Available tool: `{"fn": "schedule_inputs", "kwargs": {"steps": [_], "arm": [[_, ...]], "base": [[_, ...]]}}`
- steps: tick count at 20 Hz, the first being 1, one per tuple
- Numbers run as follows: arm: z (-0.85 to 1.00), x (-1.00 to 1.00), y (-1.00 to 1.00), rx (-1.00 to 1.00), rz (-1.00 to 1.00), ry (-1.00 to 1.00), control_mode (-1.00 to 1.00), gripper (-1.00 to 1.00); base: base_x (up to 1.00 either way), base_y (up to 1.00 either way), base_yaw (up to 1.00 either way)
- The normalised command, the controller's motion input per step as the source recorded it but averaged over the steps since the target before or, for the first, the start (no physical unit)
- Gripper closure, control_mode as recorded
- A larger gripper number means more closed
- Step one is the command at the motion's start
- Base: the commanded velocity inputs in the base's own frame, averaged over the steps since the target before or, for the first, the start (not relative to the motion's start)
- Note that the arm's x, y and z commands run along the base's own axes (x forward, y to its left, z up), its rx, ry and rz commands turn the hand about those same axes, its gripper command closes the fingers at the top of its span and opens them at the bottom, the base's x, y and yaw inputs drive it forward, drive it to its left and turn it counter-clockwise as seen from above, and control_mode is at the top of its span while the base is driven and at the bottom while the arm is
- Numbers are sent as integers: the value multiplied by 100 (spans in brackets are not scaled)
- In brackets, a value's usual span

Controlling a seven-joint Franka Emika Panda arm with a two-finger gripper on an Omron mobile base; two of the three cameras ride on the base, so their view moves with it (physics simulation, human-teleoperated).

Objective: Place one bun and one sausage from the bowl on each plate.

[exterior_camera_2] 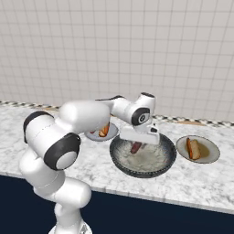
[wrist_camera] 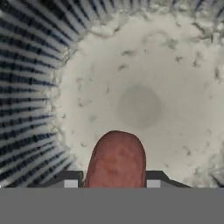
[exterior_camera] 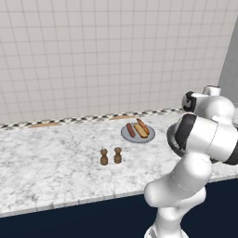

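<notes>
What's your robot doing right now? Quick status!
Gripper shut on sausage, down in the bowl. Left plate already loaded; right plate has a bun. Nothing in the way.

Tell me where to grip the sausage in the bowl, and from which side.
Grip the sausage across its narrow width near mid-length, coming straight down from above into the bowl. It is long and round, lying on the bowl's floor, so fingers on its two long sides fit best. In the hand view the gripper already straddles it that way, one fingertip on each side.
</notes>
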Motion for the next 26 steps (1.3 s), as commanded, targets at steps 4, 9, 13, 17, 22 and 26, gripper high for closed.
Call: {"fn": "schedule_inputs", "kwargs": {"steps": [4,9,13,17,22,26], "arm": [[61,0,-82,0,12,-25,-100,100],[33,37,-55,0,3,-6,-100,100],[41,41,-8,0,-17,10,-100,100],[15,58,-22,0,-7,8,-100,100],[0,14,-43,0,0,2,-100,100],[-10,15,-48,0,0,0,-100,100]], "base": [[0,0,0],[0,0,0],[0,0,0],[0,0,0],[0,0,0],[0,0,0]]}}
